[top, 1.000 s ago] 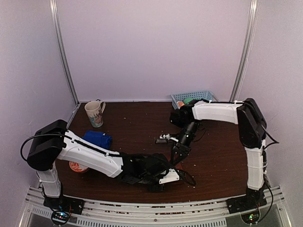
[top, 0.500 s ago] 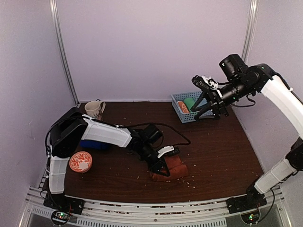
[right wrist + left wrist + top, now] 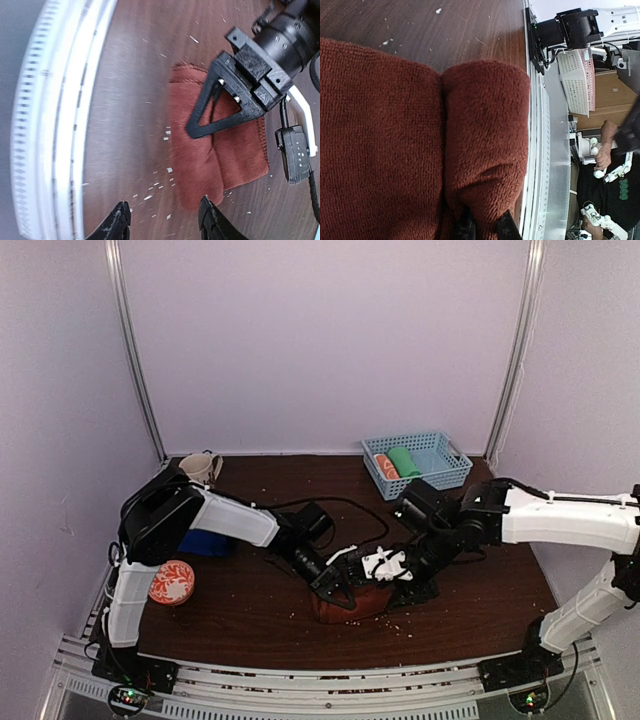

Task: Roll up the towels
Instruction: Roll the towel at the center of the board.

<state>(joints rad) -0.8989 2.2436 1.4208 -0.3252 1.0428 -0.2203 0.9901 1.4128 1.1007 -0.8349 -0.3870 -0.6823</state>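
Two grippers meet at the rust-brown towel [image 3: 395, 150], which lies on the dark wood-grain table [image 3: 470, 615] close to its near edge. The cloth is thick looped terry, fuzzy all over. One end is turned over into a plump, rounded roll, and a deep crease parts that roll from the flatter stretch beside it. The left gripper [image 3: 485, 229] is almost closed, its black fingertips pinched into the pile near the middle of the roll's length. In the right wrist view one of its fingers, a skeletal black plastic triangle, lies across the top of the towel. The right gripper [image 3: 165, 222] hangs just beside the rust-brown towel, its dark curved fingers moderately apart with only bare wood between them. Pale crumbs [image 3: 167, 170] speck the table along the towel's stitched hem

The blue towel [image 3: 205, 543] sits well to the left of the rust-brown towel, mostly hidden behind the left arm's white link, so its shape cannot be told. Also left of the rust-brown towel lies a round orange dish [image 3: 170, 582] with a white pattern, and farther back on that side stands a cream ceramic mug [image 3: 200, 469] with a loop handle. Behind the rust-brown towel and to its right, well apart, a pale blue plastic lattice basket [image 3: 445, 478] holds the green rolled towel [image 3: 405, 460] and the orange-and-white rolled towel [image 3: 385, 467], two stubby cylinders side by side
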